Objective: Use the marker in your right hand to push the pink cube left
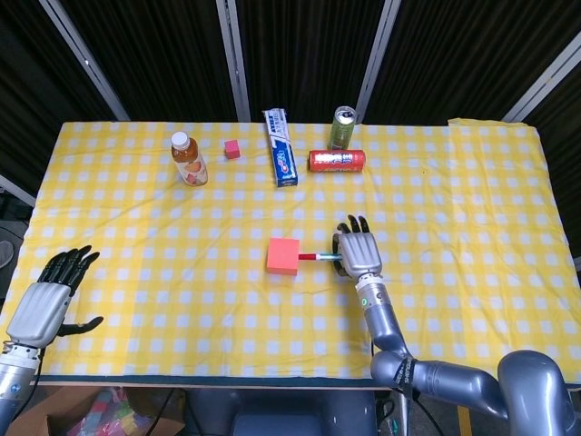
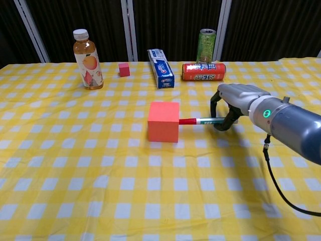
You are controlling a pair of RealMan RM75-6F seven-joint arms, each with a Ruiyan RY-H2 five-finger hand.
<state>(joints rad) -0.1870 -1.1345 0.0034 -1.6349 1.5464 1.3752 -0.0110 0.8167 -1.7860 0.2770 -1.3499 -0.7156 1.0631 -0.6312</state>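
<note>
My left robot hand (image 1: 41, 309) rests nearest, fingers spread and holding nothing, at the bench (image 1: 182, 300) edge. My right robot hand (image 2: 235, 103) curls around the marker (image 2: 200, 120), whose red tip touches the pink cube (image 2: 164, 121) mid-bench. Far back stand a juice bottle (image 2: 86, 59), small pink block (image 2: 124, 69), toothpaste box (image 2: 160, 68) and two cans (image 2: 203, 71).

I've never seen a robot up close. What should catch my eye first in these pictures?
Probably the pink cube near the middle of the yellow checked table, with the red tip of a marker against its right face. The right hand grips that marker just to the cube's right. Along the far edge stand a juice bottle, a small pink block, a toothpaste box and two cans, one upright and one lying.
</note>
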